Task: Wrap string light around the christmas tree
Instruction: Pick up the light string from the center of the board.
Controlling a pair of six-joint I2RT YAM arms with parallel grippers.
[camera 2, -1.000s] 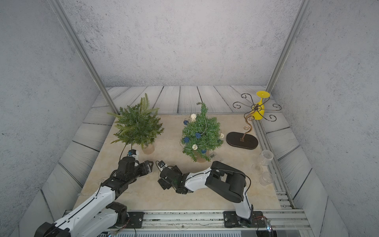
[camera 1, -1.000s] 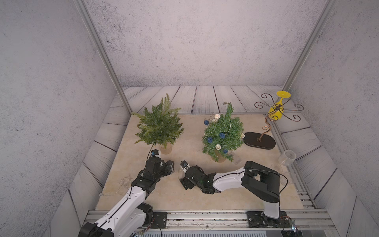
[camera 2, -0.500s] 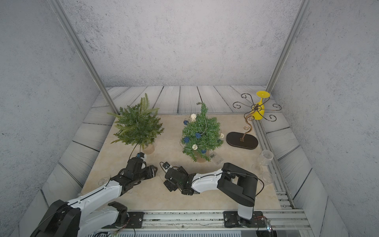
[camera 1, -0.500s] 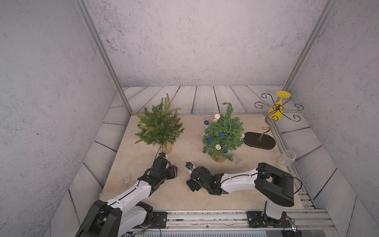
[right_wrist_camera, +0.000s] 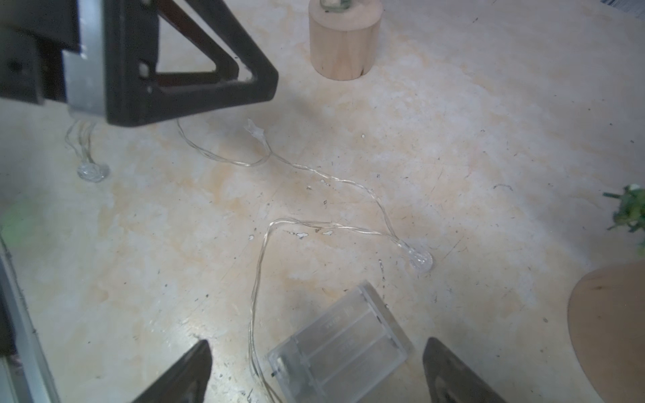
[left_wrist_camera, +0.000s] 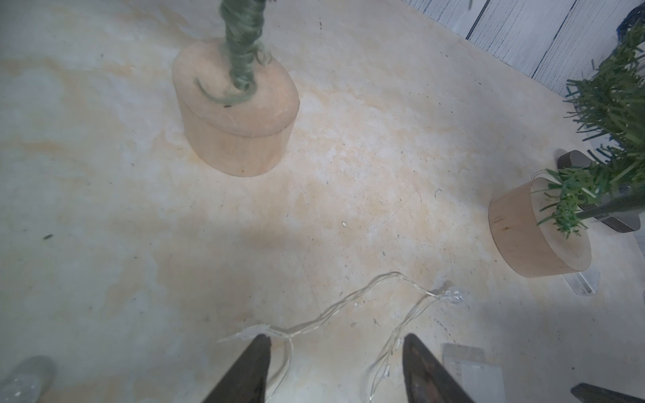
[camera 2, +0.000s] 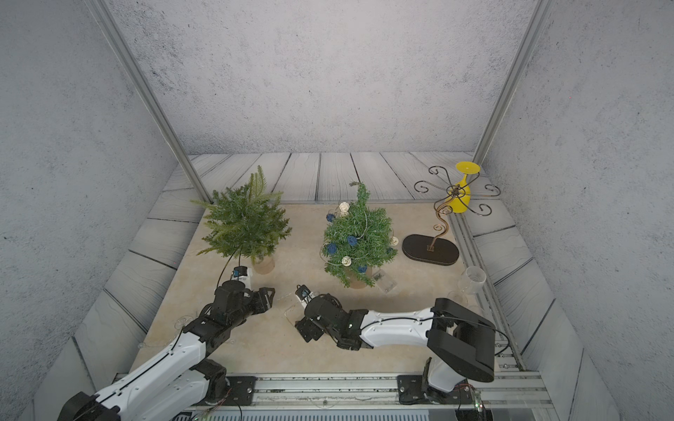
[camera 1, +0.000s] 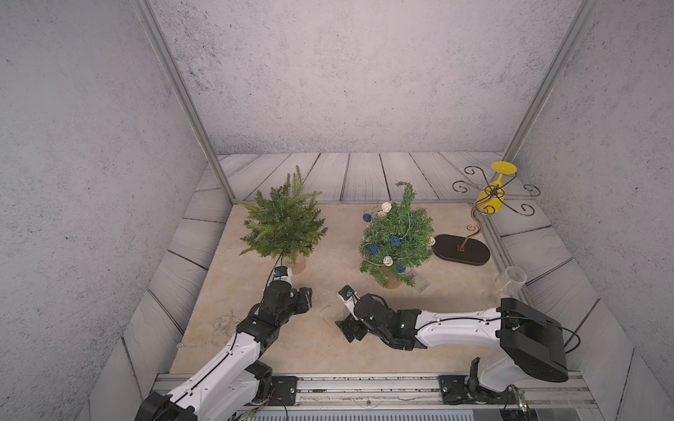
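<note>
- On the beige table (camera 1: 328, 350), front middle: string light (right_wrist_camera: 335, 179), thin clear wire with small clear bulbs, lying loose in loops between the two arms. A further tangle of it lies beside the left arm.
- Battery box (right_wrist_camera: 340, 343): clear plastic, flat on the table at one end of the wire.
- Left gripper (left_wrist_camera: 335, 340): low over the table, jaws parted. Strands of the wire lie between the fingers, nothing pinched.
- Right gripper (right_wrist_camera: 317, 343): jaws spread wide, one on each side of the battery box with a gap on both sides. It holds nothing.
- Bare christmas tree (camera 1: 282, 226): upright on a round wooden base (left_wrist_camera: 237, 115), back left, just beyond the left gripper.
- Decorated tree (camera 1: 397, 233): upright on its own wooden base, hung with blue and white balls on a wire.
- Glass rack (camera 1: 461, 249): dark oval foot and curled metal arms, back right, carrying a yellow glass (camera 1: 492, 193) upside down.
- Clear wine glass (camera 1: 508, 282): at the right edge.
</note>
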